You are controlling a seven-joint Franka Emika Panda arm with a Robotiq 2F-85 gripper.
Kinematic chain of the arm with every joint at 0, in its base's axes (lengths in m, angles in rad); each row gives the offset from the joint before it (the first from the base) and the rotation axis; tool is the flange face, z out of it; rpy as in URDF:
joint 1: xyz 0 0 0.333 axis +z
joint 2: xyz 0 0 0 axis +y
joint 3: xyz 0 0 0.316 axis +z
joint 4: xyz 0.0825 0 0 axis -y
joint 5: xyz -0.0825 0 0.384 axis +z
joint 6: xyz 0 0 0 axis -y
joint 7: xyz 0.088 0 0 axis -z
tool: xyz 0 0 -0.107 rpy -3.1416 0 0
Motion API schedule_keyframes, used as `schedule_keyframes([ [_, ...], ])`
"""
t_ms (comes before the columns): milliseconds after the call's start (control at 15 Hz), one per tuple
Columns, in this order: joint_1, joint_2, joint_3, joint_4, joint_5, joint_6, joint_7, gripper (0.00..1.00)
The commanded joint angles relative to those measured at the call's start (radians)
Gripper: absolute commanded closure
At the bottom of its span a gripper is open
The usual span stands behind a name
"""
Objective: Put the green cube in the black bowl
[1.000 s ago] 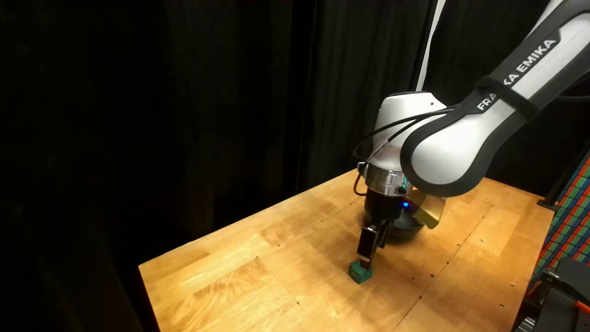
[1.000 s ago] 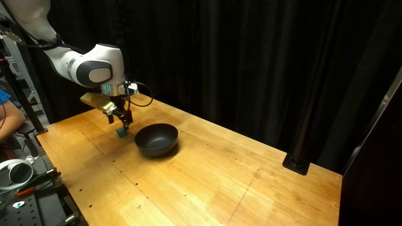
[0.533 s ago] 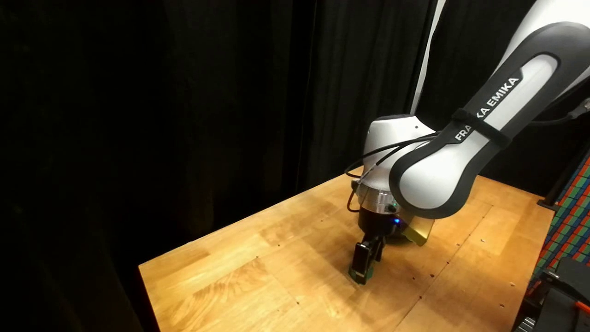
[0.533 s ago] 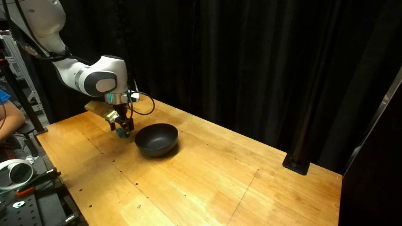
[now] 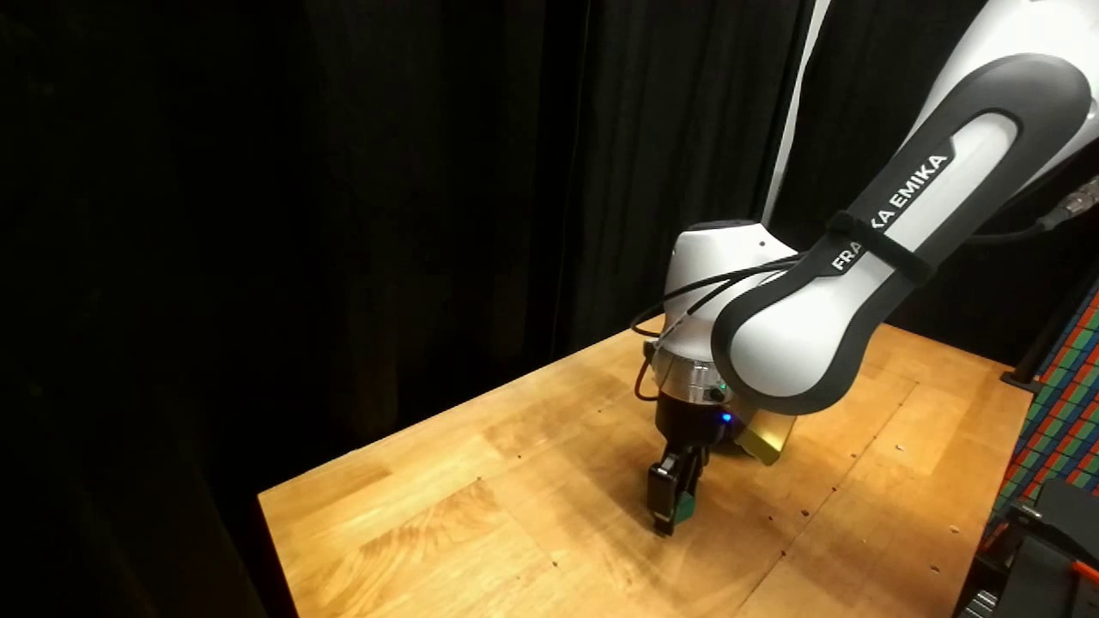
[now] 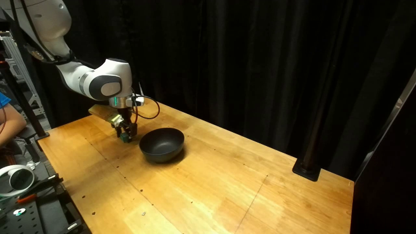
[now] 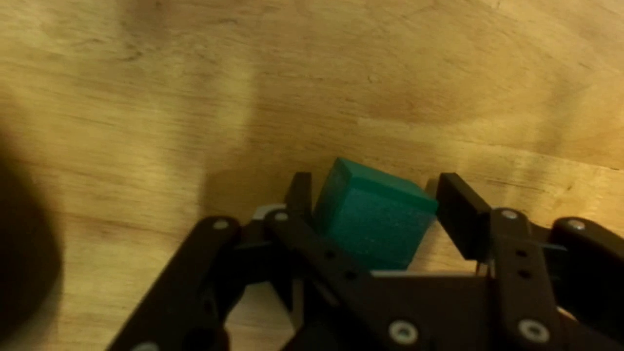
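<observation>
The green cube (image 7: 380,219) sits on the wooden table between the two fingers of my gripper (image 7: 374,181), turned askew to them. In the wrist view its right corner meets the right finger (image 7: 460,214), and its left side lies close against the left finger (image 7: 299,195). The jaws are partly closed around it; whether they grip it firmly I cannot tell. An exterior view shows the cube (image 6: 124,137) low between the fingertips, beside the black bowl (image 6: 161,155). From the opposite camera, part of the cube (image 5: 685,508) shows behind a finger, and the arm hides most of the bowl.
The wooden table (image 6: 208,182) stretches beyond the bowl to a black post base (image 6: 306,170). Dark curtains hang along its back. Off the near left side are a white headset (image 6: 19,178), black hardware and a person's arm (image 6: 13,120).
My gripper has come down over the cube and its jaws have drawn together from wide apart. The cube has shifted slightly; the bowl stays where it was.
</observation>
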Motion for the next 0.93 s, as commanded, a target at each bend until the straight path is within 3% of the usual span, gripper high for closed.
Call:
schedule_keyframes([
  [0, 0.023, -0.015, -0.019, -0.003, -0.02, 0.002, 0.039, 0.65],
  [67, 0.018, -0.046, -0.013, -0.024, -0.015, -0.001, 0.037, 0.73],
  [133, 0.01, -0.085, -0.005, -0.041, -0.009, -0.022, 0.034, 0.75],
  [467, 0.009, -0.282, -0.04, -0.111, -0.028, -0.043, 0.089, 0.77],
  [600, 0.027, -0.332, -0.106, -0.108, -0.115, -0.09, 0.182, 0.77],
  [867, -0.007, -0.368, -0.198, -0.077, -0.292, -0.169, 0.364, 0.77],
])
